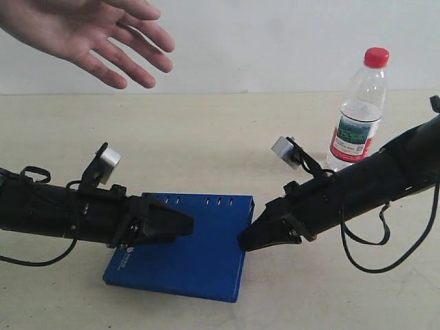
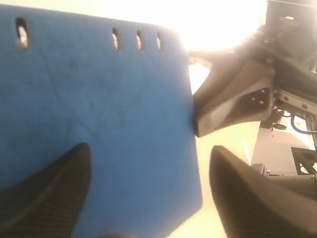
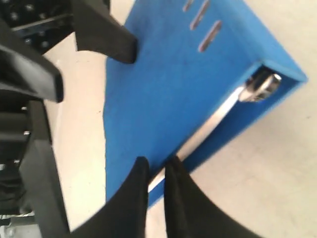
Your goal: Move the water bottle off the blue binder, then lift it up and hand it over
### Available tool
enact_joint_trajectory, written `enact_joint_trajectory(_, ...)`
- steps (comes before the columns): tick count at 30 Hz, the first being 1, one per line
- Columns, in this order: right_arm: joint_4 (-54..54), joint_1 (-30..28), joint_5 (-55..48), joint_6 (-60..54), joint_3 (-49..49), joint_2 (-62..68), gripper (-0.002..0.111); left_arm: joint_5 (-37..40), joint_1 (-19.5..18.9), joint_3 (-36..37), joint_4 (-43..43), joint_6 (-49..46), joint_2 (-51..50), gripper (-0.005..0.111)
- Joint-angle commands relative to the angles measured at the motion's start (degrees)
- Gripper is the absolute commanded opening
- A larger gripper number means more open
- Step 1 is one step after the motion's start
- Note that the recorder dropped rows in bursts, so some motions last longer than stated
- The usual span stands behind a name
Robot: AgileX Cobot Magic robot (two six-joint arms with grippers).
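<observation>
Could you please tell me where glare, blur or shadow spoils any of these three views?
Exterior view: even light, only soft shadows beside the blue binder, and the water bottle is sharp. Left wrist view: white glare burns out the area past the binder's slotted edge, and the left gripper is dark and soft-edged. Right wrist view: mildly blurred, with a glint on the binder's metal clip.

Looks like a robot test bench in a lab or workroom. Bare beige table (image 1: 206, 137) against a plain pale wall (image 1: 275, 48). Black left arm (image 1: 48, 210) and right arm (image 1: 385, 175), each with a small camera (image 1: 108, 158) at the wrist and loose black cables (image 1: 41, 263) trailing. Past the table edge, grey metal framing (image 2: 280, 148) and wiring, perhaps an equipment stand; too blurred to say.
</observation>
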State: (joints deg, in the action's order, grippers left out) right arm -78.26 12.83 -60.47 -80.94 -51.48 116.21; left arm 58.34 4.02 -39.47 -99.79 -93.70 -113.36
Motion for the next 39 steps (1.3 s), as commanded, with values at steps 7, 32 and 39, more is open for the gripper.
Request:
enact_joint_trajectory(7, -0.7, 0.3, 2.2, -1.5, 0.0, -0.3, 0.000, 0.1, -5.9, -2.1, -0.2, -1.0, -0.2, 0.063)
enact_joint_trajectory(32, 11.9, -10.5, -0.5, 11.7, 0.0, -8.7, 0.000, -2.4, -9.5, -2.1, 5.1, 2.8, -0.2, 0.061)
enact_joint_trajectory(39, 13.9, -13.2, 0.3, 14.9, 0.0, -8.8, 0.000, 0.5, -9.5, -2.1, 3.7, 2.8, -0.2, 0.061)
